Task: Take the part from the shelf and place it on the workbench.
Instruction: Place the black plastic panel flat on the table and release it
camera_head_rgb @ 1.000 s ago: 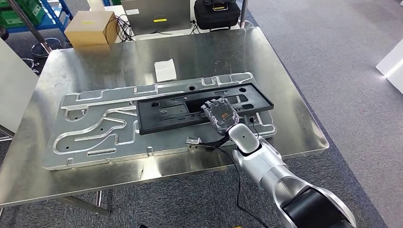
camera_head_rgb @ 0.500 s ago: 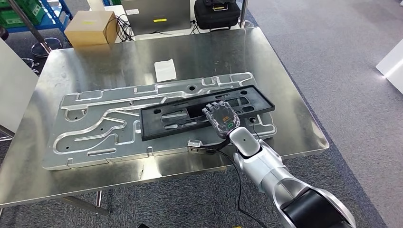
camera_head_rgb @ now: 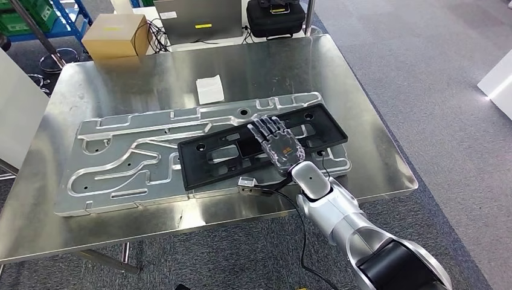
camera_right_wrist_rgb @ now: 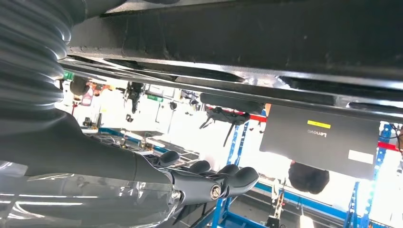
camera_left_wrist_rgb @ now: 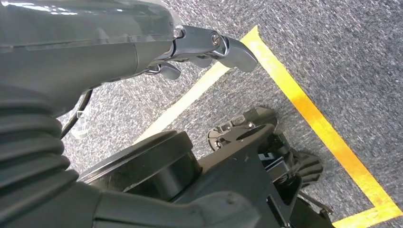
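Silver right arm reaches up from the near edge of the steel surface [camera_head_rgb: 362,121], right hand [camera_head_rgb: 279,144] flat over the black part [camera_head_rgb: 265,145], fingers [camera_head_rgb: 264,127] straight and apart, gripping nothing. Part lies tilted on the grey machined plate [camera_head_rgb: 121,163], so it looks placed w/ release underway; best move, I'd judge, is sliding the hand back toward the near edge w/o dragging the part, minding the cable beside the wrist. Beyond the plate: white paper [camera_head_rgb: 209,89], cardboard box [camera_head_rgb: 115,34]; left hand [camera_left_wrist_rgb: 142,42] hangs over the floor, fingers loosely curled, holding nothing.
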Action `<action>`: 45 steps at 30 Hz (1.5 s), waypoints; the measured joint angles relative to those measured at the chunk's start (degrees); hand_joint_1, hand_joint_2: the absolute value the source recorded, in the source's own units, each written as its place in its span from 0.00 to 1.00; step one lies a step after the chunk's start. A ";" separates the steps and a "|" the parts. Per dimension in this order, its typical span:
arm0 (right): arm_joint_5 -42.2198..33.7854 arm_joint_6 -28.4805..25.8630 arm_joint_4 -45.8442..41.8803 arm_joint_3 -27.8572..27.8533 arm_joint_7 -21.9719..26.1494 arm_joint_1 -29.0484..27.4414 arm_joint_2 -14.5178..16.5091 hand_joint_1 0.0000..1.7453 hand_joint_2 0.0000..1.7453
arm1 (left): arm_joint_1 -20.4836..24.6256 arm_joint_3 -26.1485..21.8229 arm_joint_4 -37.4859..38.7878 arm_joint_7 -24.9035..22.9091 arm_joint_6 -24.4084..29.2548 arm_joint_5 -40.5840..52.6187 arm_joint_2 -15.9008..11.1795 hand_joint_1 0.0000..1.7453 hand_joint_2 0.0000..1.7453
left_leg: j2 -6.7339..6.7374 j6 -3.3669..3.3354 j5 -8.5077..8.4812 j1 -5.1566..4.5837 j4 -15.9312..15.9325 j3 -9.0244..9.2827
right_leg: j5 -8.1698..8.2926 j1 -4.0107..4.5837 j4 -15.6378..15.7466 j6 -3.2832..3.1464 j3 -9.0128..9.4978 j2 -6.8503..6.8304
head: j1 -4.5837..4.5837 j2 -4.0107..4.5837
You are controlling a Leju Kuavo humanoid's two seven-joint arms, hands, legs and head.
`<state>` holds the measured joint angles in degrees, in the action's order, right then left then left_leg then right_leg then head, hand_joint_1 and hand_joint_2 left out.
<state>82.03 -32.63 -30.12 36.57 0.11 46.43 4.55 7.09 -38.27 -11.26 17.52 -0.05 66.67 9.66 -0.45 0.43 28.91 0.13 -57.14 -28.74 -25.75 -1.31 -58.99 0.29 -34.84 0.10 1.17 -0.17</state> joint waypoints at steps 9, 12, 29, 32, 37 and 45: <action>-1.07 -1.06 0.35 -0.01 0.07 -0.44 -0.07 0.00 1.00 | -0.03 -0.62 0.00 2.55 -1.58 -0.91 0.00 0.00 0.75 | 0.01 0.00 0.00 -0.01 0.00 0.05 | 0.00 0.00 0.01 0.00 0.04 0.00 | 0.01 0.01; -1.77 -1.86 0.38 -0.04 0.21 -0.76 -0.27 0.00 1.00 | -0.10 -0.91 0.00 4.34 -2.51 -1.85 0.00 0.00 0.00 | 0.02 0.00 0.00 -0.02 0.00 0.07 | 0.00 0.00 0.02 0.00 0.06 0.01 | 0.01 0.01; -28.38 -4.35 -24.30 -10.21 12.19 -13.17 -5.18 0.00 1.00 | -1.70 -6.18 0.00 7.53 -4.35 -6.59 0.10 0.00 0.00 | 0.35 -2.42 -2.32 0.42 2.86 1.13 | -2.38 -0.08 -3.03 1.57 -1.32 0.09 | 0.20 0.02; -40.49 -1.21 -36.90 -13.44 15.23 -18.78 -7.02 0.00 1.00 | -2.33 -6.89 0.00 8.06 -3.91 -7.19 0.15 0.00 0.00 | 0.24 -2.67 -2.26 0.37 2.48 0.78 | -6.26 -0.06 -12.94 1.85 -5.97 0.14 | 0.28 0.01; -60.17 3.44 -56.46 -19.63 23.01 -29.14 -9.79 0.00 1.00 | -3.69 -7.72 0.00 10.19 -4.55 -6.04 -0.06 0.00 0.00 | -0.17 -1.39 -0.37 0.48 -0.23 -0.13 | -0.43 -0.41 -3.47 2.06 -1.15 -0.12 | 0.33 0.01; -67.85 6.17 -74.33 -26.07 29.65 -42.72 -10.07 0.00 1.00 | -4.41 -7.69 0.00 10.88 -4.21 -5.23 -0.60 0.00 0.00 | 0.08 0.73 6.60 0.52 -8.52 -3.12 | -0.31 -0.15 -1.76 -1.19 -1.36 -0.16 | -0.49 0.01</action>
<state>14.19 -26.46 -104.45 10.49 29.76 3.72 -5.52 2.68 -45.97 -11.26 28.40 -4.26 61.44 9.06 -0.37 1.16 35.51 0.64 -65.66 -31.86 -26.06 -1.46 -60.76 -0.90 -36.20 -0.06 0.68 -0.17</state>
